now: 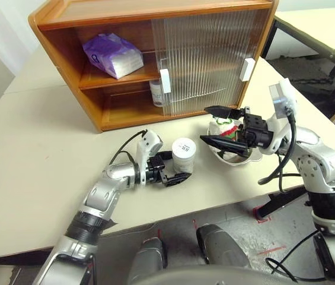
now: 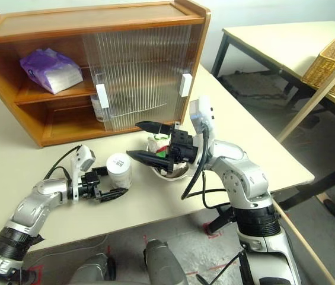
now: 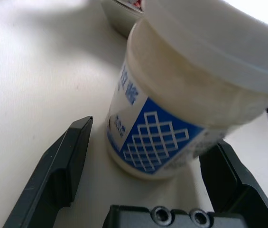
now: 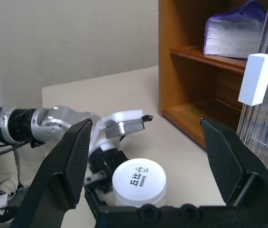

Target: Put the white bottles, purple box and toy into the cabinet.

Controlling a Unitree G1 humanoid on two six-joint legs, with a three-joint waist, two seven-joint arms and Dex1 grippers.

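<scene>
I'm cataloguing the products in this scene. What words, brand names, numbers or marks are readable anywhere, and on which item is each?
"KEWPIE", under two larger characters too small to read surely: round lid of the short white plastic bottle on the table.
Blue Chinese characters above a blue diamond lattice, cut off and unreadable: that bottle's side label.
Small blue-white oval mark, unreadable: soft lilac-purple tissue pack on the wooden cabinet's upper shelf.
Label too small to read: second white bottle on the lower shelf.

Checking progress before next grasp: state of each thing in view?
white bottle on table: upright, lidded, between open left gripper fingers, not gripped
second white bottle: in cabinet, lower level
purple box: on middle shelf
toy: in metal dish
right gripper: open, above dish
</scene>
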